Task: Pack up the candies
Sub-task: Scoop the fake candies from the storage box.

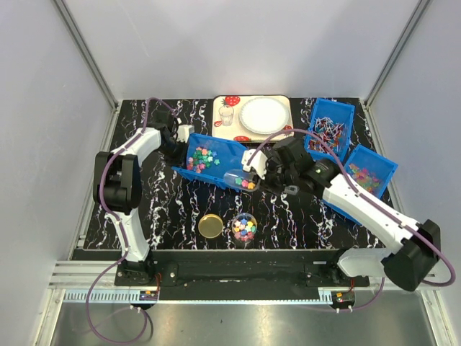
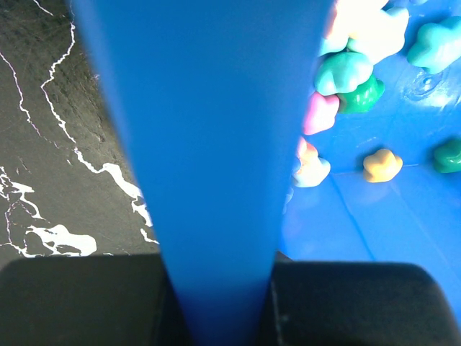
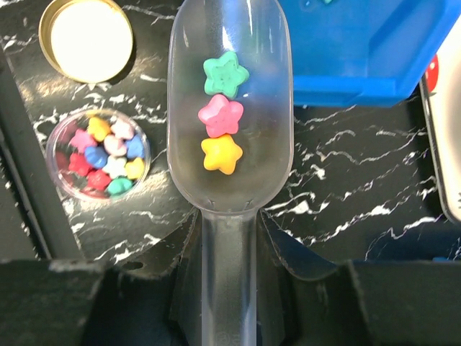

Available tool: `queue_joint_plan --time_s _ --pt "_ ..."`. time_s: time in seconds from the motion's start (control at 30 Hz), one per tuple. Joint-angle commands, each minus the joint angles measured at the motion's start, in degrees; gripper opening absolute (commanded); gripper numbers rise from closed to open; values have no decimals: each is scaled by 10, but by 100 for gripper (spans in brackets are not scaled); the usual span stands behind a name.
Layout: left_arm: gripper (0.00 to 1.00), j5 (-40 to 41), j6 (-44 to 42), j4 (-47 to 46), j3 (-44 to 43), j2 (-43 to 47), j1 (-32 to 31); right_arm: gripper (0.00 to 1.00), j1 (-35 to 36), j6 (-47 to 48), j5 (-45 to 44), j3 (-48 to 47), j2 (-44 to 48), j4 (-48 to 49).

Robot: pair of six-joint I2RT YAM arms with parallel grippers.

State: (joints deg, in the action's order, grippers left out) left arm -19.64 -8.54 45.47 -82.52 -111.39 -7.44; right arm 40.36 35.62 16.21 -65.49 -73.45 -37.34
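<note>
The left gripper (image 1: pixel 178 140) pinches the wall of the blue bin (image 2: pixel 202 144), where many candies (image 2: pixel 349 72) lie. The right gripper (image 1: pixel 259 169) holds a clear scoop (image 3: pixel 230 43) tight, with three star candies in it. A small jar (image 3: pixel 50 155) nearby holds more.

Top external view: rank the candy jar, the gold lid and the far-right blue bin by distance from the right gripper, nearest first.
1. Candy jar: just below the right gripper in this view, toward the arm bases.
2. Gold lid: left of the jar, a little farther off.
3. Far-right blue bin: at the table's right edge, well out past the arm.
</note>
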Motion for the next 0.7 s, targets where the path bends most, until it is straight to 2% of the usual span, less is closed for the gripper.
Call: queue_joint_plan --time_s 0.0,0.27,0.67 --pt "0 -21 -1 -14 0 -27 -6 0 5 -6 13 20 53 -29" --pt "0 -18 -1 -14 -1 -30 -7 0 66 21 -37 44 96 -124" --pt "0 -9 -2 -15 -1 -32 -7 0 126 53 -106 27 62 -220"
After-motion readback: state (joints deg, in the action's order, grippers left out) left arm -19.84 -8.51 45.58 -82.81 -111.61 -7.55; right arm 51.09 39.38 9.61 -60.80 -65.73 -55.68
